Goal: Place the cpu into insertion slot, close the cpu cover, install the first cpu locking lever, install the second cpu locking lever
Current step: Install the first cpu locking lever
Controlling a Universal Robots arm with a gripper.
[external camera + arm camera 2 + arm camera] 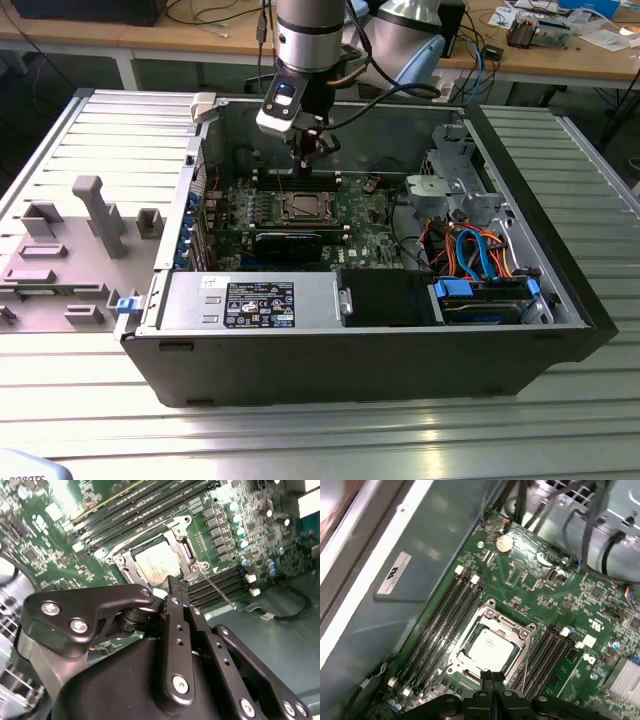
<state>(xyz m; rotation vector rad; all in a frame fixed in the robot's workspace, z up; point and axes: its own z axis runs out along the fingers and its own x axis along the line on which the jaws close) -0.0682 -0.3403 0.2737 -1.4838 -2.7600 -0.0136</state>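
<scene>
In the exterior view, a black tower computer case point(350, 370) lies open on its side on the ribbed aluminium counter point(300, 440), which exposes the green motherboard point(370, 215) to access from above. The arm reaches down into the case and its black two-finger tool point(312, 150) hangs above the board, near the square, dark-rimmed insertion slot point(284, 208). The small flat square cpu with the dull silver-grey top point(301, 207) is seated in that slot. A grey moulded fixture tray point(60, 270) lies on the counter right up against the case, toward the exterior view's left. In the second wrist view, the cpu point(156, 564) lies flat in the slot, and the thin silver metal cpu cover with the large square window point(182, 549) is folded down around it, so the chip top shows through the window. The tool point(175, 586) is narrow, with its fingers drawn together and nothing between them, and it is positioned just beside the near edge of the cover. Contact with the cover cannot be confirmed. A thin bare-metal locking lever rod point(216, 589) runs out from the corner of the slot alongside the long black memory slots point(125, 517); it is raised, not latched. In the first wrist view, the cpu point(490, 649) sits inside the cover frame point(470, 637), and the closed tool tips point(489, 676) are just beside the frame's edge. The narrow setting suits pushing or hooking a slim part rather than gripping one.
</scene>
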